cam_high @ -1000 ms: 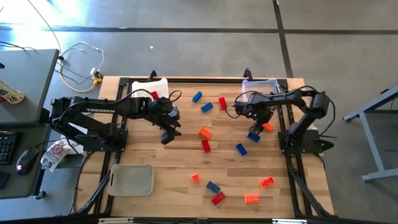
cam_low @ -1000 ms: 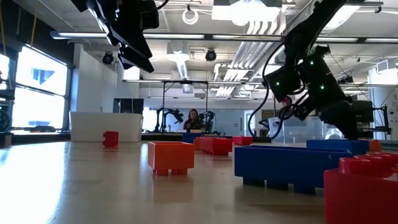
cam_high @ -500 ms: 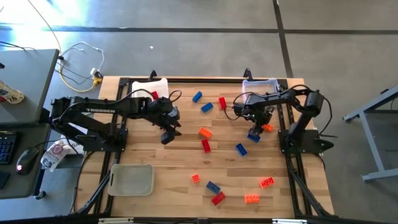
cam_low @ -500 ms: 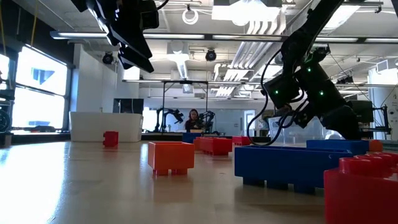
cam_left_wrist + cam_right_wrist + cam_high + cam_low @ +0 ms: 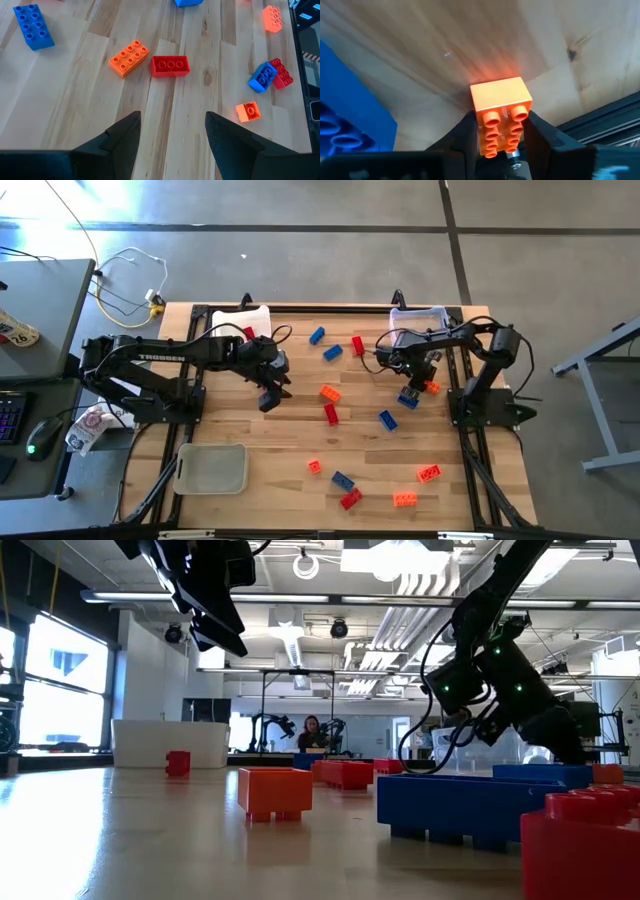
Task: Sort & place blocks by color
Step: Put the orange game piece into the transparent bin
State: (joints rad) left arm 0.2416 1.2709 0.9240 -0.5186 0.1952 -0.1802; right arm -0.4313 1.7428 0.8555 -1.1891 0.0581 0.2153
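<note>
Two grippers: our right gripper [image 5: 497, 142] clamped an orange block [image 5: 501, 114] beside a blue block [image 5: 350, 110]; our left gripper [image 5: 172, 132] hovered open.

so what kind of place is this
Likely a robotics lab or workshop: the low view shows a big open room with exposed ceiling ducts, another robot arm in the background, and a person at a workstation.

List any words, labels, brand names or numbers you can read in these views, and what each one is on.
"TROSSEN": white lettering along the left arm, high view.
"16" or so: on a round tag on the desk at the picture's left edge; too small to be sure.
Bag by the table's left side: has red print, too blurred to read.
Blocks, trays and wrist views: no text visible.
</note>
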